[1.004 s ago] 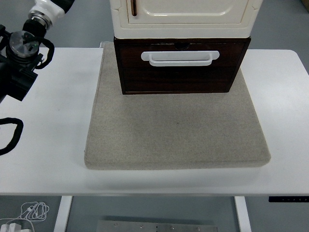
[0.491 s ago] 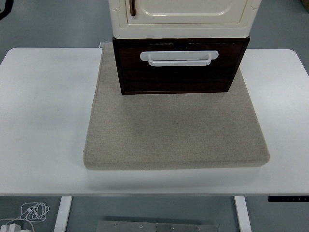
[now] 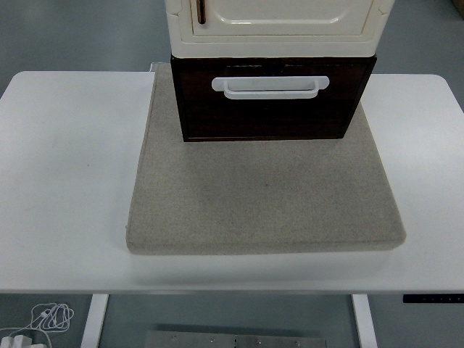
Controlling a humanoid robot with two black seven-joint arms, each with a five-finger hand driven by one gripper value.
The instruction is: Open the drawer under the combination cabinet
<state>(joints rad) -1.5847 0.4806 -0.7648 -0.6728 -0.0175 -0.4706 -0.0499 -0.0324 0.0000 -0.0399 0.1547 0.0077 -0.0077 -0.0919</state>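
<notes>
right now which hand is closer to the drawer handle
Neither can be called: no left or right hand shows in the head view. The white handle sits untouched on the dark drawer under the cream cabinet, on the grey mat.

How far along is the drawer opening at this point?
Nothing looks done: the dark drawer sits under the cream cabinet, apparently shut. Nothing is in hand; neither robot hand is in view. Left: reach the white handle and pull the drawer out over the grey mat.

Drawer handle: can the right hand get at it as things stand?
Probably yes. The white handle on the dark drawer faces the near edge, with only bare grey mat in front. Neither hand is in view, though.
</notes>
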